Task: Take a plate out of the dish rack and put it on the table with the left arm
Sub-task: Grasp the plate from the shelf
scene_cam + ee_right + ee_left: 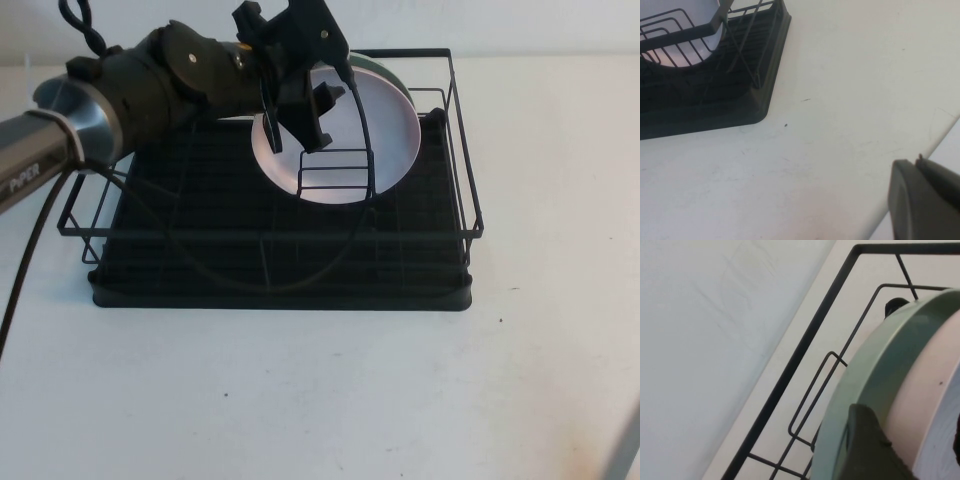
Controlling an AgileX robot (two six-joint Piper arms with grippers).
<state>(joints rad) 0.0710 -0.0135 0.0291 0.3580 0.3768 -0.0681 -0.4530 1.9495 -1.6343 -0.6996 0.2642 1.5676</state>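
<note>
The pale pink plate [350, 130] stands upright in the small wire holder at the back right of the black dish rack [465, 190]. A teal-green plate [390, 72] stands right behind it. My left gripper [298, 115] is at the pink plate's upper left rim, open, with one finger on each side of it. In the left wrist view, one finger [870, 450] sits between the teal plate [875, 365] and the pink plate [920, 390]. My right gripper [922, 165] is shut and empty, low over the table [300, 400] at the front right.
The rack's ribbed drip tray [280, 290] fills the middle of the table. The rack's wire rim [805, 340] runs close by the plates. White table spreads in front of and to the right of the rack [715, 100]. A black cable [340, 240] hangs from my left arm over the rack.
</note>
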